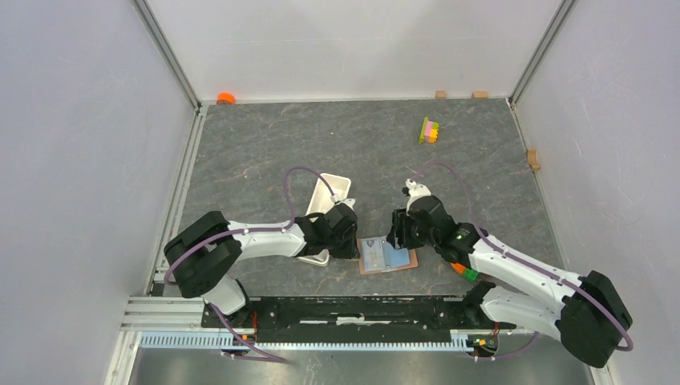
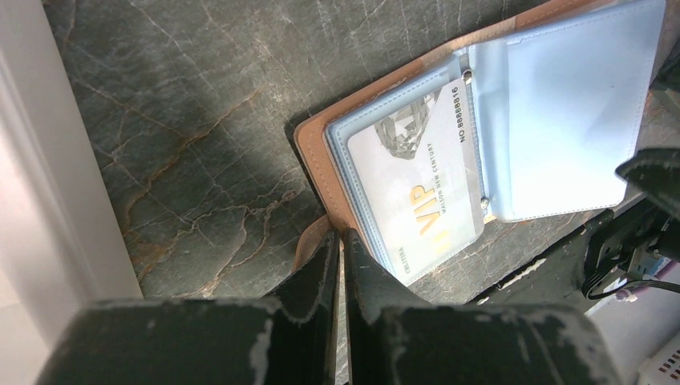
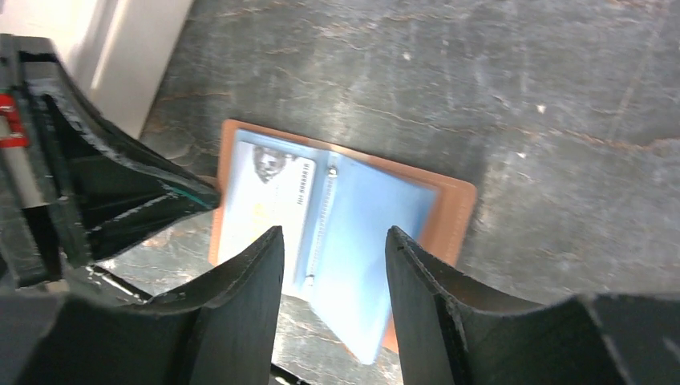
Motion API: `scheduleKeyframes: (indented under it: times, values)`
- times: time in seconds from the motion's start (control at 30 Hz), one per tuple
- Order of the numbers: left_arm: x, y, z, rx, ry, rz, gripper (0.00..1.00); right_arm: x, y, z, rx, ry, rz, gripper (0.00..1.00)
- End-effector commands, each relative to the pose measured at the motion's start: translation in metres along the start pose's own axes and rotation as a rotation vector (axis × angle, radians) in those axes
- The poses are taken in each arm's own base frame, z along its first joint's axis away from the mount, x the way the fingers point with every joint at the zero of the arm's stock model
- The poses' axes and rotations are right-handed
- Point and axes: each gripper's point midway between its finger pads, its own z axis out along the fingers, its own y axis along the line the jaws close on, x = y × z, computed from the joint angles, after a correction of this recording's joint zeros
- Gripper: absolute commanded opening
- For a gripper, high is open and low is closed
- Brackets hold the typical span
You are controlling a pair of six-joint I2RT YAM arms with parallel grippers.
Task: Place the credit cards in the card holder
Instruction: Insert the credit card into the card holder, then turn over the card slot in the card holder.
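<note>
While both arms are leaning over the table [image 1: 321, 136], the card holder [image 1: 403, 260] is lying opened flat near the front edge, between the two claws and near the white tray [image 1: 327, 199]. Its pale blue sleeves are facing up. One credit card [image 2: 413, 196], pale with gold VIP print, is sitting inside the sleeve nearer the left claw [image 2: 341, 249]. The other sleeve is showing plain blue, and whether it is holding a card cannot be told.

The left claw is standing with its jaws almost together. Its tips are resting at the middle of the card holder's left side, where the brown leather edge is curling up against one finger; whether the leather is being pinched cannot be told.

The right claw [image 3: 333, 241] is hovering above the card holder with jaws wide apart, gripping nothing.

A multicoloured block stack [image 1: 430, 130] and an orange object [image 1: 225, 98] are lying well apart near the far wall.
</note>
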Motion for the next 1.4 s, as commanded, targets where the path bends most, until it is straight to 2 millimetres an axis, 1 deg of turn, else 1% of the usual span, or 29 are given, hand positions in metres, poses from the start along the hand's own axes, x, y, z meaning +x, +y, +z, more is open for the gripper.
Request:
scheduleKeyframes:
  times: [0.0, 0.17, 0.3, 0.33, 0.47, 0.63, 0.8, 1.0, 1.2, 1.37]
  values:
    - [0.010, 0.005, 0.001, -0.012, 0.024, -0.034, 0.10, 0.012, -0.017, -0.007, 0.020, 0.034, -0.003, 0.54]
    - [0.011, 0.005, 0.001, -0.012, 0.026, -0.035, 0.10, 0.012, -0.019, -0.010, 0.018, 0.032, 0.007, 0.52]
    - [0.010, 0.005, 0.001, -0.011, 0.024, -0.035, 0.10, 0.015, -0.019, -0.008, 0.009, 0.036, 0.016, 0.49]
    - [0.010, 0.005, 0.001, -0.011, 0.024, -0.035, 0.10, 0.018, -0.013, -0.008, -0.020, 0.046, 0.019, 0.48]
    - [0.011, 0.005, 0.000, -0.013, 0.024, -0.035, 0.10, 0.022, -0.011, -0.006, -0.041, 0.056, 0.030, 0.44]
    - [0.010, 0.005, 0.000, -0.013, 0.024, -0.035, 0.10, 0.017, -0.001, -0.007, -0.091, 0.041, 0.030, 0.38]
    - [0.009, 0.003, 0.000, -0.007, 0.023, -0.032, 0.10, 0.013, 0.015, -0.006, -0.182, 0.021, 0.037, 0.36]
    - [0.009, 0.002, 0.000, -0.004, 0.022, -0.033, 0.10, 0.024, 0.015, 0.002, -0.198, 0.044, 0.044, 0.31]
    - [0.005, -0.001, -0.002, 0.005, 0.014, -0.022, 0.10, 0.027, 0.033, 0.006, -0.311, 0.033, 0.066, 0.30]
    - [0.005, -0.002, -0.002, 0.010, 0.014, -0.018, 0.10, 0.028, 0.048, 0.004, -0.399, 0.031, 0.075, 0.30]
